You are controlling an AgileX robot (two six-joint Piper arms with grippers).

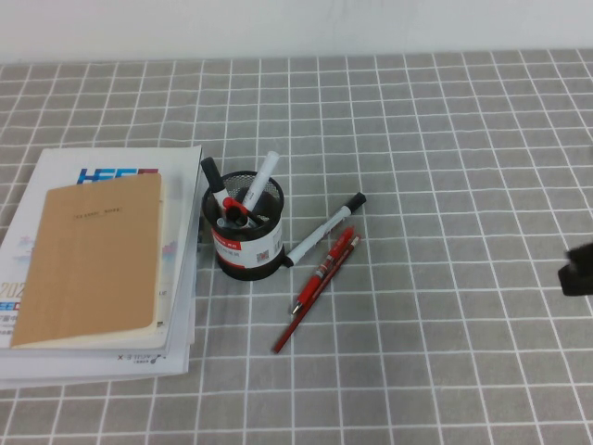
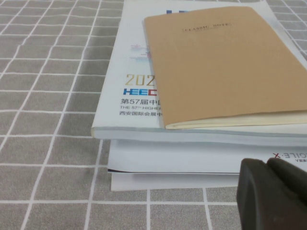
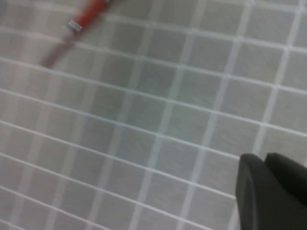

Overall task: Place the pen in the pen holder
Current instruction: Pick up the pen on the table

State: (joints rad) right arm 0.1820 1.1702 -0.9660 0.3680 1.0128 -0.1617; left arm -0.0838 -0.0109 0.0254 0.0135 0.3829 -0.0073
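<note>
The right gripper (image 1: 577,267) shows only as a dark shape at the right edge of the table (image 1: 445,139), well apart from the pen; whether its fingers are apart or together I cannot tell. In its wrist view a dark finger (image 3: 273,191) hangs over bare checked cloth, with a blurred red stick at the far corner. The left gripper (image 2: 273,194) is out of the high view; its wrist view puts it low beside a stack of books (image 2: 192,143), its dark fingers seeming pressed together.

The pen (image 1: 321,272) lies flat on the cloth just right of the holder (image 1: 245,222), apart from it. It is short, thick and red, with a partly clear barrel and a silvery tip pointing toward the robot. A thin red pencil (image 1: 313,296) lies alongside, touching it. One white marker (image 1: 324,228) with a black cap lies with its lower end against the holder.

The holder is one round black mesh cup with a white and red label, standing upright. Two or three markers stand in it. Left of it sits one stack of books, a tan notebook (image 1: 93,255) on top.
</note>
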